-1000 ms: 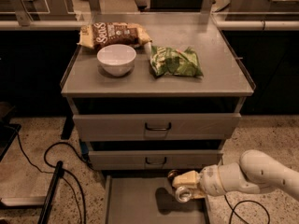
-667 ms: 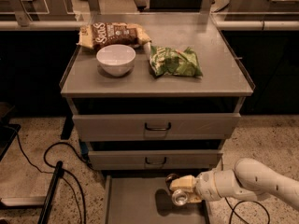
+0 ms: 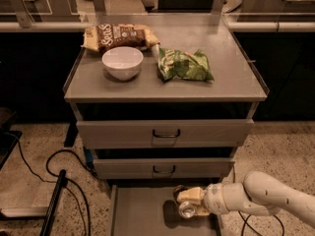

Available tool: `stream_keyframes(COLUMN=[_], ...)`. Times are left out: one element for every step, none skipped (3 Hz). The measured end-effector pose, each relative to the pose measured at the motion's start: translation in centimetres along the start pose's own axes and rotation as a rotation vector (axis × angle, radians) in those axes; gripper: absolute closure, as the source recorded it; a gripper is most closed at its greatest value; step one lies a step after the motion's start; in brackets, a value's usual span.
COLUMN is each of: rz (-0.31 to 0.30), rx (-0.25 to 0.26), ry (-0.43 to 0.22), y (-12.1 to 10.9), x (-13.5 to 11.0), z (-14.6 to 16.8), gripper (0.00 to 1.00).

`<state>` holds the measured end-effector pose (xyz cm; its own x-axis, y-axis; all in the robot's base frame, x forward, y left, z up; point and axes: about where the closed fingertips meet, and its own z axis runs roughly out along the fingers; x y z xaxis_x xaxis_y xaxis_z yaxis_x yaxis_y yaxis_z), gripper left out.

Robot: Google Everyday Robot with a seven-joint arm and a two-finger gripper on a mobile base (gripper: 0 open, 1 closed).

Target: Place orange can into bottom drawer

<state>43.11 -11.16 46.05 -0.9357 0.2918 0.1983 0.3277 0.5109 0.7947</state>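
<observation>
A grey cabinet was seen from above and in front, with three drawers in its face. The top drawer and the middle drawer were pushed in, each with a dark handle at its centre. The bottom drawer was pulled out toward the camera at the foot of the cabinet, and its flat grey floor was exposed.

The gripper was held low over the right part of the bottom drawer, just in front of the middle drawer's face. It was carried by a pale arm that reached in from the cabinet's right side. The can was clasped between the cream fingers, which were closed against its sides. Its round silver top was turned toward the camera, and little of its orange body could be made out. A dark shadow was cast on the drawer floor beneath the can. Whether the can was touching that floor could not be told.

On the cabinet's top, a white bowl was set at the left. A green bag was laid just right of the bowl, near the centre. A brown bag was laid behind the bowl, toward the back left corner.

Dark cables were looped on the speckled floor to the cabinet's left.
</observation>
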Motion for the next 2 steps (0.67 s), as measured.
stream_keyframes(rz=[0.034, 0.093], rx=[-0.004, -0.019], ry=[-0.019, -0.071], y=[-1.2, -3.4], x=[-0.3, -1.1], z=[1.0, 2.4], gripper=[1.0, 1.0])
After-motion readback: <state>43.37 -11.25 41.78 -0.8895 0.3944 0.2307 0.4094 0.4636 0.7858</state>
